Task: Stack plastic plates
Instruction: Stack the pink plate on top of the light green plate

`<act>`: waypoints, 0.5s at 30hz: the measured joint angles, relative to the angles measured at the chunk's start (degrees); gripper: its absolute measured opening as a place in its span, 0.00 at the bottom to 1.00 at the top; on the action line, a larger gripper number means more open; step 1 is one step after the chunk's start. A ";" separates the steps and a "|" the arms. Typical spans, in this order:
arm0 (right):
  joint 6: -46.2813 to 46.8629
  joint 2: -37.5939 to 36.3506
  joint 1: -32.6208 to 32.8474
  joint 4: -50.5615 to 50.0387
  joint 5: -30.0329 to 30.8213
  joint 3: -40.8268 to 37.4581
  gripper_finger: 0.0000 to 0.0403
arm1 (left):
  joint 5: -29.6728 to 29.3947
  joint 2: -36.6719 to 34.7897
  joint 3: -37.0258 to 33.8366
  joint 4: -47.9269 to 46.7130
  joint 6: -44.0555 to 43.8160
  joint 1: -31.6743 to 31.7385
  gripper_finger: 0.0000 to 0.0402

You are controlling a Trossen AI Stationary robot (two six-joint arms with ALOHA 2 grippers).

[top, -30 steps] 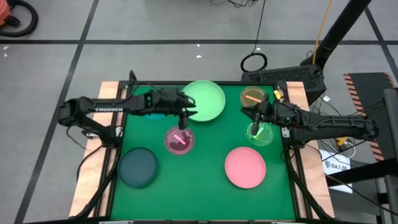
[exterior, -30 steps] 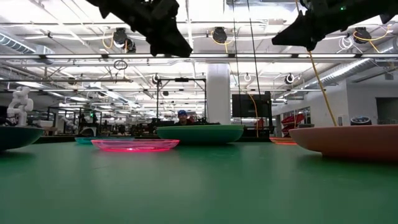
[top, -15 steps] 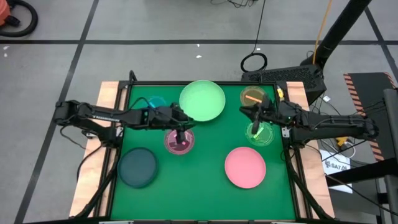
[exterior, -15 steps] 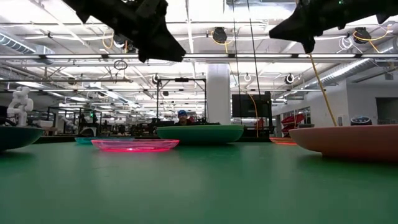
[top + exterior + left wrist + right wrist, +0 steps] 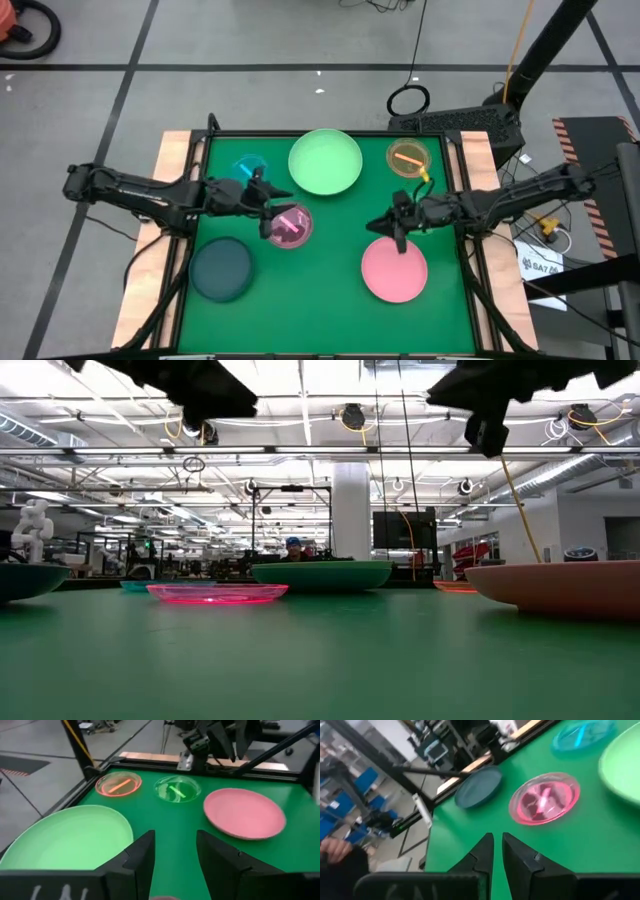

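Note:
My left gripper (image 5: 270,212) is open and hovers above the table at the left rim of the small magenta plate (image 5: 291,226), pointing right. My right gripper (image 5: 385,228) is shut and hangs above the far rim of the large pink plate (image 5: 394,270), pointing left. The light green plate (image 5: 325,162), small blue plate (image 5: 250,167), small orange plate (image 5: 408,157) and dark teal plate (image 5: 222,269) lie flat on the mat. The small green plate (image 5: 176,790) lies under my right arm. No pale teal plate shows. Both grippers (image 5: 210,390) (image 5: 490,420) hang well above the plates.
The green mat (image 5: 330,300) has a black rim and wooden side boards (image 5: 150,270). Bare mat lies between the magenta and pink plates and along the near edge. Cables and a stand sit on the floor beyond the far edge. A person shows far back in the room.
My left gripper has drawn back from the light green plate toward the table's left and near side, ending beside the magenta plate. My right gripper has swung from above the small green plate toward the near edge and left, to the pink plate's far rim. No plate has moved.

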 joint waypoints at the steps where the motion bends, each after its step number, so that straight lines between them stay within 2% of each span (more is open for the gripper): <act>1: 0.01 1.50 0.98 -0.56 0.46 1.45 0.08 | -0.02 -0.88 0.00 -0.44 -0.41 -0.67 0.37; 7: 2.14 8.85 4.70 -14.73 0.49 11.63 0.08 | -1.72 -5.11 0.02 -6.43 -4.23 -6.46 0.37; 15: 16.07 15.19 5.15 -46.93 0.15 21.92 0.08 | -9.73 -6.06 0.02 -9.82 -4.79 -11.19 0.37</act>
